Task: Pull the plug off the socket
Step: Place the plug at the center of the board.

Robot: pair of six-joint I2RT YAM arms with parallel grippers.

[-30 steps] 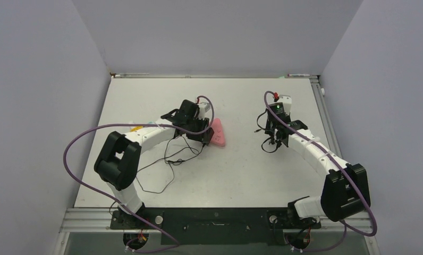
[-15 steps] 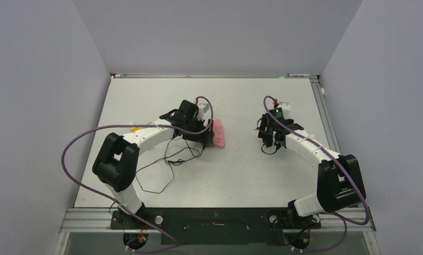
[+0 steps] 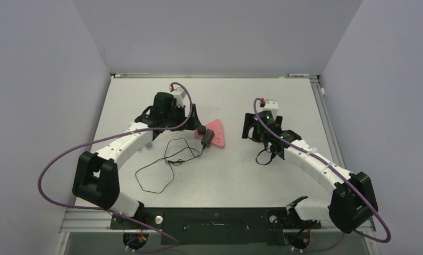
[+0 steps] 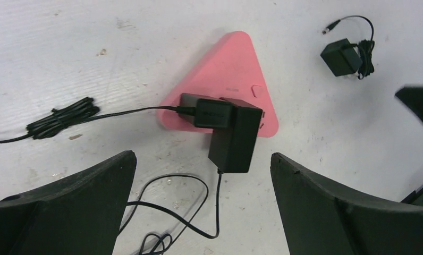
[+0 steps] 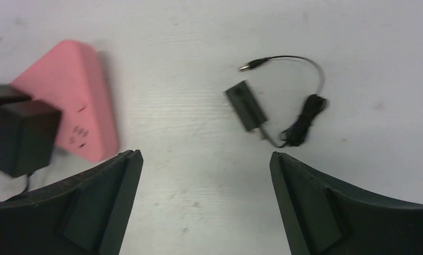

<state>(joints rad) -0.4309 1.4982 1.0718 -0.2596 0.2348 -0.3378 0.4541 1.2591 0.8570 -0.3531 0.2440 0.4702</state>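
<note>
From above, the pink triangular socket (image 3: 218, 134) sits on the desk (image 3: 236, 183). Left wrist: my left end effector (image 4: 201, 155) gapes empty before two black adapters (image 4: 235, 139) on it. Right wrist: right end effector (image 5: 205, 153) gapes empty; the loose plug (image 5: 245, 105) lies right, apart.

No lettering is legible; a faint embossed mark (image 4: 231, 89) on the pink socket (image 4: 220, 61), beyond the left tool (image 4: 201, 156), is too small.
</note>
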